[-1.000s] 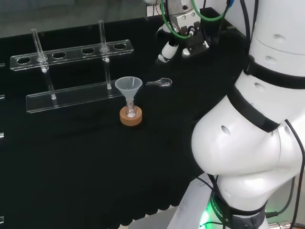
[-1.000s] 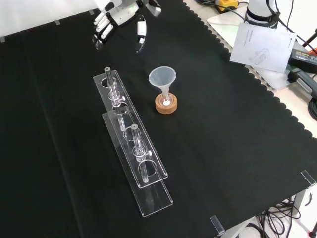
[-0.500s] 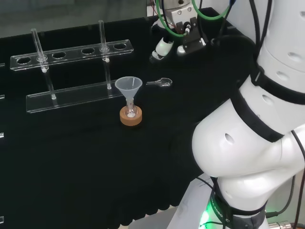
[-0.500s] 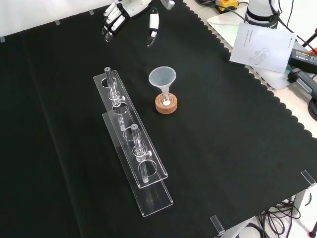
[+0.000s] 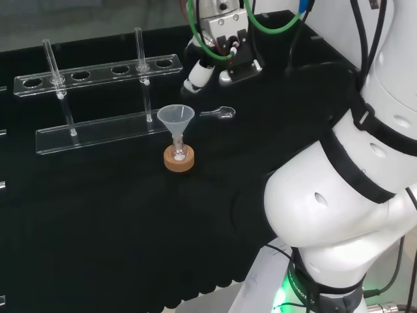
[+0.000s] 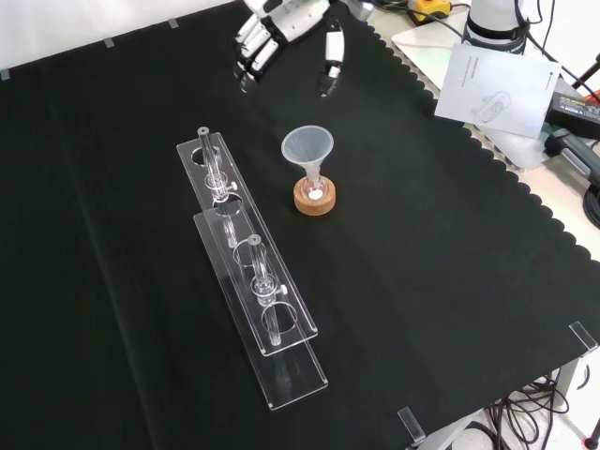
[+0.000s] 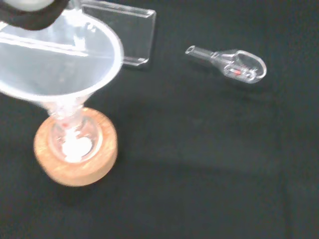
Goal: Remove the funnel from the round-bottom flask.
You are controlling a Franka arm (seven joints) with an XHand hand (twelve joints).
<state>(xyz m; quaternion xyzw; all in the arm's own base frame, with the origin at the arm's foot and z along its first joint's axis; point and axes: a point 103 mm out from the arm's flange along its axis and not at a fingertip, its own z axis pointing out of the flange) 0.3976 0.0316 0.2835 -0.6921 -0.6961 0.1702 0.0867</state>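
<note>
A clear plastic funnel (image 5: pixel 176 118) (image 6: pixel 307 147) (image 7: pixel 57 62) stands upright with its stem in the neck of a small round-bottom flask (image 5: pixel 178 152) (image 7: pixel 76 141). The flask rests on a cork ring (image 5: pixel 179 161) (image 6: pixel 315 197) (image 7: pixel 75 162) and has a little white stuff at its bottom. The hand (image 5: pixel 197 73) (image 6: pixel 281 21) hovers above the cloth beyond the funnel, clear of it, fingers straight and spread, holding nothing. In the wrist view a blurred part of the hand (image 7: pixel 27 10) shows just over the funnel's rim.
A clear two-tier test-tube rack (image 5: pixel 98 73) (image 6: pixel 248 281) (image 7: pixel 119 35) with no tubes in it stands beside the flask. A small glass scoop (image 5: pixel 220 113) (image 7: pixel 229 63) lies on the cloth near the funnel. Papers (image 6: pixel 497 84) and cables lie past the cloth's scalloped edge.
The hand has travelled left in the head view, right in the front view, and now hangs closer to the funnel. Its fingers stay straight. Funnel and flask have not moved.
</note>
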